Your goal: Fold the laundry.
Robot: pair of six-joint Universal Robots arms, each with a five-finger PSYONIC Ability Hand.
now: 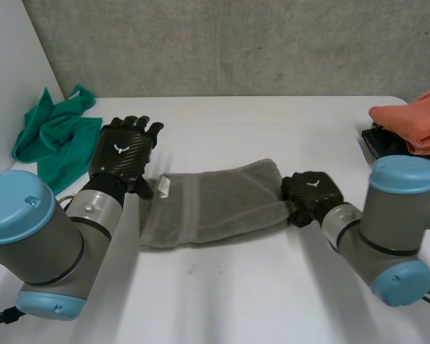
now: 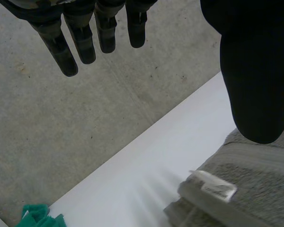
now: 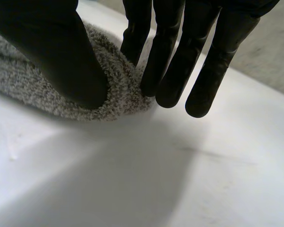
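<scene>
Towel lies folded in a long strip on the table. I see the left hand over its label end. Its fingers are straight, slightly apart and hold nothing, thumb above the cloth. Right hand is at the other end, thumb on top, fingers close together at the edge, pinching the pile. Can't tell if the fingertips reach under. Green cloth lies beside the left hand, apart from it. Orange cloth is cut off.

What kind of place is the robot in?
Probably a robot test lab: a white table against a plain concrete wall, a grey towel laid out, with a green cloth and an orange cloth at the sides.
</scene>
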